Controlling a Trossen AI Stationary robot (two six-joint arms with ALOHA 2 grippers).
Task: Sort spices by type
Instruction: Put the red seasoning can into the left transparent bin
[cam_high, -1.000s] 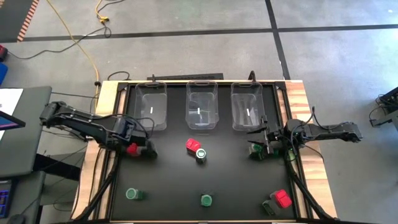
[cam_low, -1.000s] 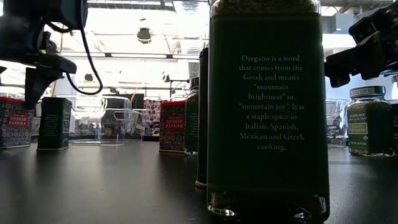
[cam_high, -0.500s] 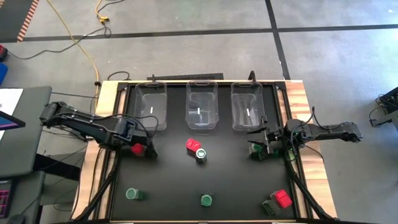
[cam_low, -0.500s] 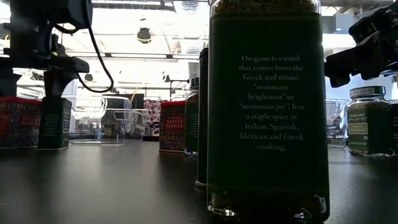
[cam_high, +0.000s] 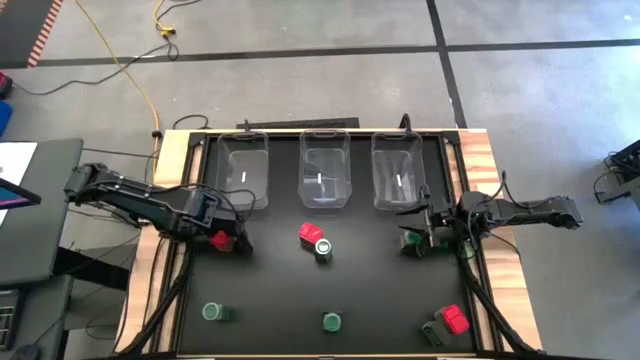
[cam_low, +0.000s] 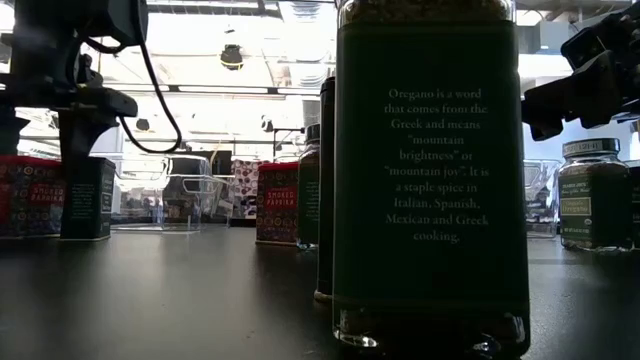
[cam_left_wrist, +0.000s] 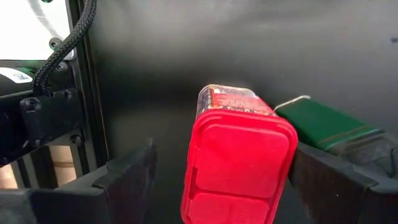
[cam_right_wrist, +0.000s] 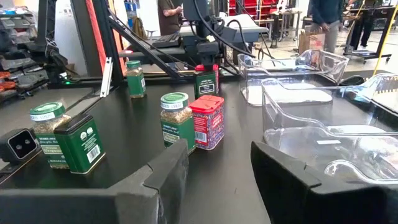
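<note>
My left gripper (cam_high: 226, 240) hangs with its fingers spread wide either side of a red-topped paprika tin (cam_left_wrist: 238, 163), the jaws not closed on it, the tin standing on the black table (cam_high: 275, 290) just in front of the left clear bin (cam_high: 245, 170), a dark green tin (cam_left_wrist: 328, 125) touching its side. My right gripper (cam_high: 421, 238) waits in front of the right clear bin (cam_high: 396, 170), fingers half parted and empty. Other spices stand nearer the middle bin (cam_high: 325, 166): a second red tin (cam_high: 310, 233) beside a green-lidded jar (cam_high: 323, 247).
</note>
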